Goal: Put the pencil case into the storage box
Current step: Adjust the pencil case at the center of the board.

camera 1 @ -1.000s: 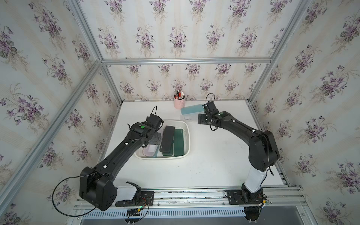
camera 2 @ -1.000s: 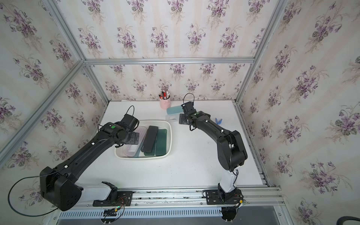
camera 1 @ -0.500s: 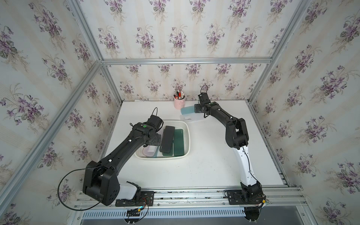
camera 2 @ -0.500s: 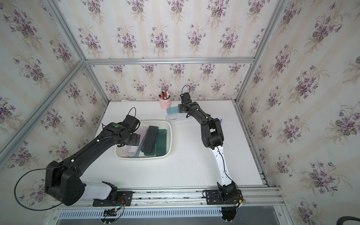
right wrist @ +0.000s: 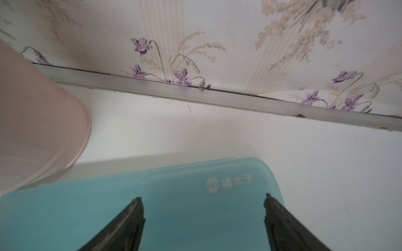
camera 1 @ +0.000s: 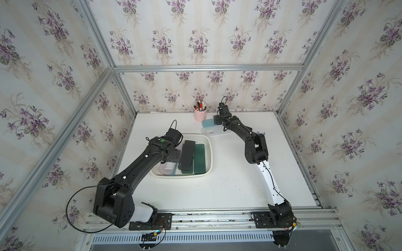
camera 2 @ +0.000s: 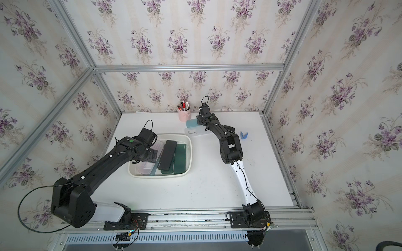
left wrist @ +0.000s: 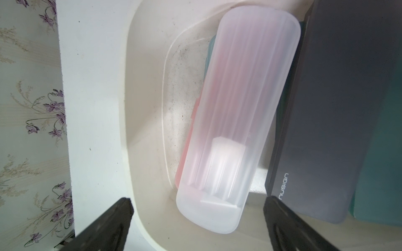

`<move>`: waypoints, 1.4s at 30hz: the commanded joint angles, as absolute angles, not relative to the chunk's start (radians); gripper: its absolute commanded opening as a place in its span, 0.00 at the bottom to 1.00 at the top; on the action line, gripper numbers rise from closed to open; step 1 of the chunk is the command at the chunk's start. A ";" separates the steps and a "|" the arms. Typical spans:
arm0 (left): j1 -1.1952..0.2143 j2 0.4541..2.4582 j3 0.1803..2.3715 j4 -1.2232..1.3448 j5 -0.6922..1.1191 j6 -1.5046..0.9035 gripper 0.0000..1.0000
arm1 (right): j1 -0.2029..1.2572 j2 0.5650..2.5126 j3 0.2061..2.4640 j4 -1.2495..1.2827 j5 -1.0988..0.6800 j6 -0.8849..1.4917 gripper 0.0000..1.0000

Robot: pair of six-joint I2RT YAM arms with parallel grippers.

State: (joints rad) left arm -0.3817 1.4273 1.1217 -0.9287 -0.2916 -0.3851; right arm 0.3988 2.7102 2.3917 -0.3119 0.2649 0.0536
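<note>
Left claw [left wrist: 198, 198], jaws wide, hovers over storage box [left wrist: 126, 108] left of bench centre. Inside: frosted case [left wrist: 235, 108], black case [camera 1: 186, 157], green case [camera 1: 199, 158]. At far edge, pen cup [camera 1: 200, 115], then blue pencil case [right wrist: 185, 217], long axis roughly along that edge, directly under right claw [right wrist: 203, 198], jaws spread, not gripping.

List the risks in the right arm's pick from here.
1. The pink pen cup stands close beside the blue pencil case; the open right gripper may knock it while closing.
2. The clear case lies right beside the blue one and may get dragged.
3. The storage box looks nearly full, and the open left gripper hangs over it, so the drop may be blocked.
</note>
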 commanded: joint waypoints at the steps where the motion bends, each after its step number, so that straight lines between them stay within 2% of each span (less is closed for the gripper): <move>1: -0.382 1.445 1.120 -0.919 -0.295 -0.373 0.99 | 0.393 2.728 2.399 -0.285 0.277 0.051 0.88; 11: -0.373 1.472 1.120 -0.899 -0.289 -0.364 0.99 | 0.379 2.756 2.445 -0.328 0.212 0.051 0.89; 23: -0.373 1.475 1.114 -0.889 -0.271 -0.360 0.99 | 0.364 2.709 2.439 -0.643 0.082 0.066 0.89; 30: -0.373 1.465 1.106 -0.880 -0.268 -0.361 0.99 | 0.363 2.476 2.070 -0.506 0.070 0.112 0.88; 42: -0.372 1.451 1.089 -0.864 -0.254 -0.362 0.99 | 0.382 2.218 1.647 -0.410 0.100 0.174 0.87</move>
State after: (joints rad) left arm -0.3733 1.4570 1.0916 -0.8722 -0.2588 -0.3679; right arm 0.3794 2.2646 1.7176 -0.4252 0.0746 0.1429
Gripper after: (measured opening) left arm 0.990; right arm 0.872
